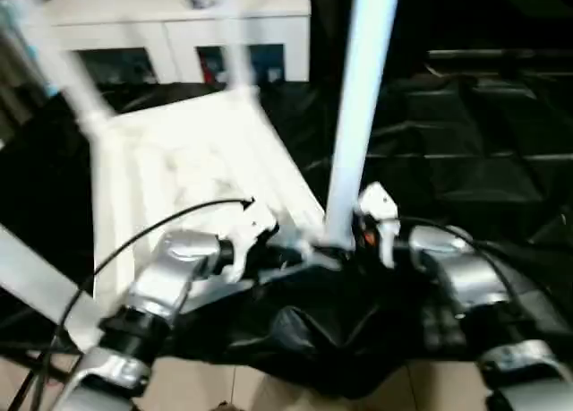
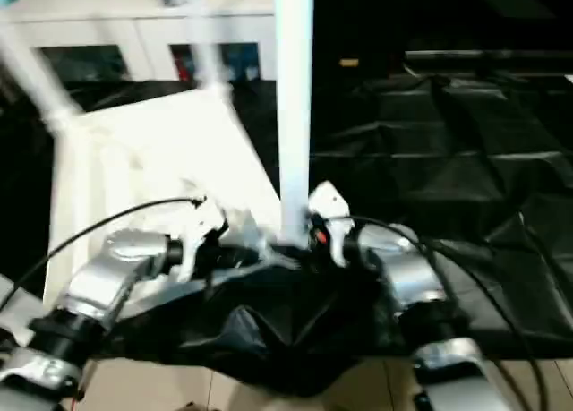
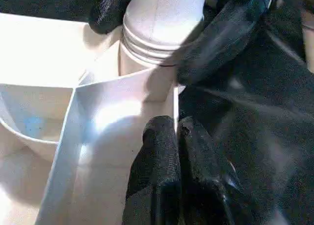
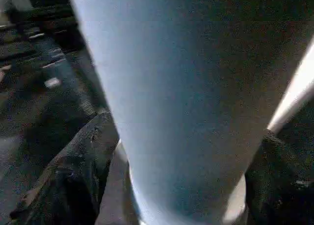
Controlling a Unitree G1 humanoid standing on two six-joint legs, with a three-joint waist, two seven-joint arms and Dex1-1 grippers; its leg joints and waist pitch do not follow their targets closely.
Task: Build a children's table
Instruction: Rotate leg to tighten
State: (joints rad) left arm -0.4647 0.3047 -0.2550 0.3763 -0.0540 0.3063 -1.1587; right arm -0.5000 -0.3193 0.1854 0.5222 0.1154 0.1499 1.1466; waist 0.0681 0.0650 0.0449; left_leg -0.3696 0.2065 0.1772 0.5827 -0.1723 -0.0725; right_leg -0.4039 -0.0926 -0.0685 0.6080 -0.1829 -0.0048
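Observation:
The children's table top (image 1: pixel 179 160) lies upside down on the black cloth, ribbed side up. Blurred white legs rise from its far corners (image 1: pixel 63 71) (image 1: pixel 237 62). At the near corner one leg (image 1: pixel 358 115) stands upright in its socket (image 3: pixel 147 53). My left gripper (image 3: pixel 176 137) is shut on the thin rim wall of the top beside that socket. My right gripper (image 4: pixel 186 129) stands open around the base of the upright leg, with a black finger (image 4: pixel 83 171) on either side and a slim gap to the tube.
A white cabinet (image 1: pixel 179 35) with glass doors stands behind the work table. Black cloth (image 1: pixel 466 160) covers the table to the right and hangs crumpled over the near edge. Another white leg (image 1: pixel 36 286) crosses the bottom left. Pale floor (image 1: pixel 269 384) lies below.

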